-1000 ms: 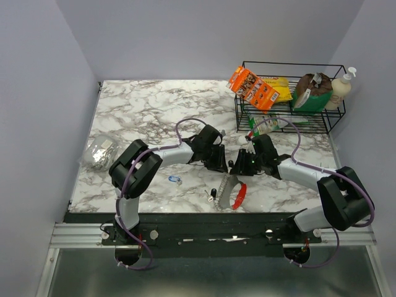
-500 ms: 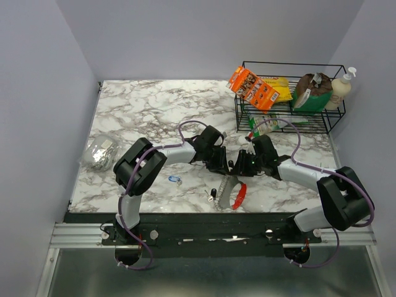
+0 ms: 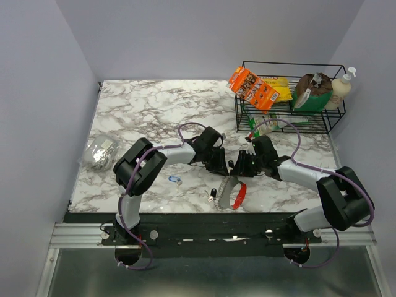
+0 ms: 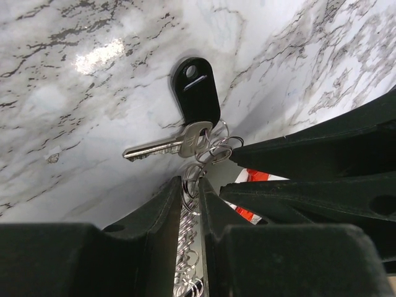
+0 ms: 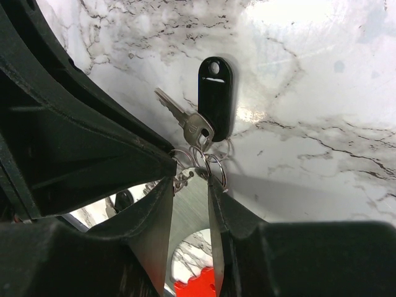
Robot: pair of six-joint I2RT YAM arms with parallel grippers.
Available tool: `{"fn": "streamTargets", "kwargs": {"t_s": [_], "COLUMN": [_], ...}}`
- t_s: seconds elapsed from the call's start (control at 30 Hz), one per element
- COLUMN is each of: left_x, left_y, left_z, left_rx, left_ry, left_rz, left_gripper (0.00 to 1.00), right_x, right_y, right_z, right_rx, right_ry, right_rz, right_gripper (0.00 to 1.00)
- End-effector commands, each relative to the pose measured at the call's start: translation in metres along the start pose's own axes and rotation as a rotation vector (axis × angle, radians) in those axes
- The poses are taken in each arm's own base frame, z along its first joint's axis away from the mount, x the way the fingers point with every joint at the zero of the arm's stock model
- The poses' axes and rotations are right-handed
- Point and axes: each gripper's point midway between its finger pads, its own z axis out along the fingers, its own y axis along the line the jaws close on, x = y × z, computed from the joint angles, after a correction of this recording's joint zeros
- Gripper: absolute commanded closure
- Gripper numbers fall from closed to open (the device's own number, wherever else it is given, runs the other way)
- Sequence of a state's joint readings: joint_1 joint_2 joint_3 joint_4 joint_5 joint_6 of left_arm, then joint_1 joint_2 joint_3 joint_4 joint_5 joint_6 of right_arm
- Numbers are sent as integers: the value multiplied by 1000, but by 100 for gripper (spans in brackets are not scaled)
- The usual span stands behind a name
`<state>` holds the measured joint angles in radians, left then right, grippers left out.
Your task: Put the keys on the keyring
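My left gripper (image 3: 221,163) and right gripper (image 3: 239,166) meet tip to tip at the table's front middle. In the left wrist view my left gripper (image 4: 190,183) is shut on the keyring's chain of small silver rings (image 4: 187,213). In the right wrist view my right gripper (image 5: 190,177) is shut on the keyring's flat grey strip (image 5: 189,207), with its red piece (image 5: 195,288) below. A silver key (image 4: 162,146) with a black tag (image 4: 196,93) hangs from the rings; it also shows in the right wrist view (image 5: 189,122). The keyring (image 3: 229,189) trails toward the front edge. The blue-headed key (image 3: 174,179) lies left of it.
A small dark-headed key (image 3: 211,194) lies by the keyring near the front edge. A crumpled foil lump (image 3: 99,152) sits at the left edge. A black wire basket (image 3: 289,114) with snack packs and a bottle stands at the back right.
My left arm's elbow has swung slightly right and its gripper has closed in on the right gripper. The keyring and loose keys stay where they were.
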<state>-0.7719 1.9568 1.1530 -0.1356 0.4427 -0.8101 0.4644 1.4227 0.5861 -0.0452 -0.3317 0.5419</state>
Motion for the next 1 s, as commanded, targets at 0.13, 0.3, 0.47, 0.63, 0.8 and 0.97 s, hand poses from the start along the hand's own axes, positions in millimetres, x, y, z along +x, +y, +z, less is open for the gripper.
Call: {"fn": "streamTargets", "kwargs": {"t_s": [0.13,0.3,0.47,0.63,0.8,0.97], "left_x": [8,10,5,-9,-20,-23], "left_y": [21,25,21,3,-18,-29], "left_z": [15,18,13,-3,-22,-34], "left_rx": [-48,-50,-39,8,83,127], "left_ry": [10,8,-13,-87,-174,-219], "left_rz": [-39,-39,9,91,159,200], "left_gripper": [75,88,100,100,100,100], "right_x": [2,2,-4,-14,-26,-38], "right_y": [3,3,8,22,37,51], "right_z": [-2,-3,-9,-19,-32,-47], "right_rx": [-23,-24,-36,-74,-122,-161], "right_ry": [-5,-6,-29,-66,-116,-175], "right_rz": [-5,-6,-16,-35,-63,-100], "right_gripper": [63,63,63,63,63,63]}}
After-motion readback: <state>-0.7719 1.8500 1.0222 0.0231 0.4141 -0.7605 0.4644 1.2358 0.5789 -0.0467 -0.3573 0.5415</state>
